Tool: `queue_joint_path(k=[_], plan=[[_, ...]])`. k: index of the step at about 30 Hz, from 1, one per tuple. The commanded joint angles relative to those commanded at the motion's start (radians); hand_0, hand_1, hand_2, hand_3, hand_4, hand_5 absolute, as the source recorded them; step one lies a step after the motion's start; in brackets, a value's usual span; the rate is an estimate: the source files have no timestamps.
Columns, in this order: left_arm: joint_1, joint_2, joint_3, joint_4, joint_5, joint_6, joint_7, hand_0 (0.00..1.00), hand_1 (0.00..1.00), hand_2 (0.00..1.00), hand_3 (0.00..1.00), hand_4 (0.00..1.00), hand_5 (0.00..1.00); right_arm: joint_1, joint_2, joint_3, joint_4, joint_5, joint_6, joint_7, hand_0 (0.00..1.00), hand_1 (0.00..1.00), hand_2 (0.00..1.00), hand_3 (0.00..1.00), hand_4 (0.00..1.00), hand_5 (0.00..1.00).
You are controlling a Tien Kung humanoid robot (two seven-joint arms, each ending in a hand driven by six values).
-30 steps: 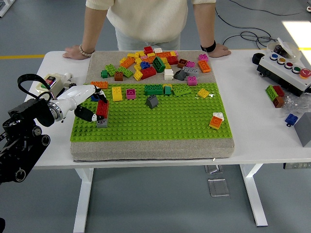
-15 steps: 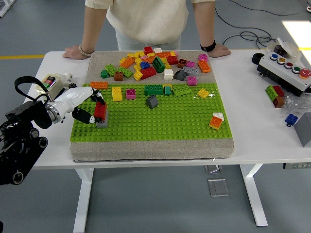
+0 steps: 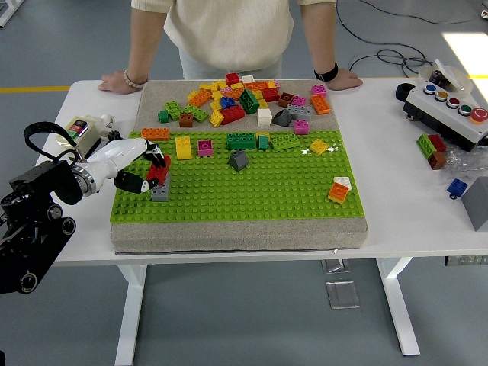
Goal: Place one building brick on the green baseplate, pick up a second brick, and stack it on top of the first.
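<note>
A red brick (image 3: 158, 173) is held between the curled fingers of the left hand (image 3: 141, 171) just above a grey brick (image 3: 160, 192) seated near the left edge of the green baseplate (image 3: 236, 191) (contact cannot be confirmed), so it is best squared over the studs and pressed straight down.

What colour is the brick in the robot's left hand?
Red; the red brick in the left hand shows best in the head view.

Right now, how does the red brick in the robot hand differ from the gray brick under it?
The red brick is gripped by the left robot hand; the gray brick sits free on the green baseplate. Red is on top, gray below, touching the plate. Both are small studded bricks at the plate's left edge.
</note>
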Motion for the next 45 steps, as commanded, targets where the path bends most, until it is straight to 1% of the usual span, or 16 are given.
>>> queue_joint_path(k=[8,20,27,31,32,36,37,40,41,43,44,45], plan=[[0.006,0.004,0.001,-0.014,-0.001,-0.009,0.003,0.759,0.703,0.582,0.568,0.678,0.002,-0.004,0.0,0.001,0.0,0.0,0.0,-0.001,0.76,0.687,0.733,0.755,0.998,0.507],[0.029,0.011,-0.004,-0.053,0.004,-0.026,0.013,0.762,0.706,0.585,0.571,0.689,0.002,-0.003,-0.001,0.004,0.0,-0.001,0.0,0.0,0.759,0.687,0.733,0.755,0.998,0.507],[0.028,0.013,-0.015,-0.065,-0.001,-0.014,-0.001,0.764,0.716,0.597,0.586,0.702,0.002,-0.004,-0.001,0.003,0.0,-0.001,0.001,-0.001,0.759,0.687,0.732,0.755,0.998,0.506],[0.019,0.015,-0.02,-0.067,-0.002,-0.015,-0.007,0.764,0.716,0.597,0.586,0.702,0.002,-0.003,-0.001,0.003,0.0,-0.001,0.0,-0.001,0.759,0.687,0.732,0.755,0.998,0.506],[0.017,0.015,-0.021,-0.067,-0.002,-0.016,-0.007,0.774,0.724,0.635,0.626,0.751,0.002,-0.003,-0.002,0.003,0.0,-0.001,0.0,-0.001,0.759,0.687,0.732,0.755,0.998,0.506],[0.012,0.015,-0.02,-0.07,-0.002,-0.017,-0.008,0.774,0.724,0.635,0.626,0.751,0.002,-0.002,-0.002,0.003,0.0,-0.001,0.0,0.0,0.759,0.687,0.732,0.755,0.998,0.506],[0.008,0.015,-0.02,-0.07,-0.003,-0.018,-0.009,0.8,0.749,0.679,0.687,0.807,0.002,-0.001,-0.002,0.004,0.0,-0.001,0.001,-0.001,0.759,0.687,0.732,0.754,0.998,0.504],[-0.003,0.017,-0.016,-0.067,-0.001,-0.021,-0.012,0.8,0.749,0.679,0.687,0.807,0.002,0.0,-0.002,0.004,0.0,0.0,0.001,-0.001,0.759,0.687,0.732,0.754,0.998,0.504],[-0.021,0.021,-0.007,-0.055,-0.002,-0.034,-0.017,0.8,0.749,0.679,0.687,0.807,0.002,0.001,-0.002,0.003,0.0,0.001,0.001,-0.001,0.759,0.687,0.732,0.754,0.998,0.504],[-0.04,0.026,0.002,-0.039,-0.012,-0.057,-0.022,0.8,0.749,0.679,0.687,0.807,0.002,0.002,-0.003,0.002,0.0,0.001,0.001,-0.002,0.759,0.687,0.732,0.754,0.998,0.504],[-0.054,0.029,0.008,-0.027,-0.024,-0.065,-0.028,0.872,0.791,0.765,0.777,0.895,0.002,0.003,-0.003,0.001,0.0,0.001,0.001,-0.002,0.759,0.687,0.732,0.754,0.998,0.504],[-0.066,0.031,0.016,-0.016,-0.029,-0.073,-0.031,0.872,0.791,0.765,0.777,0.895,0.002,0.004,-0.004,0.0,0.0,0.002,0.0,-0.002,0.759,0.687,0.732,0.754,0.998,0.504]])
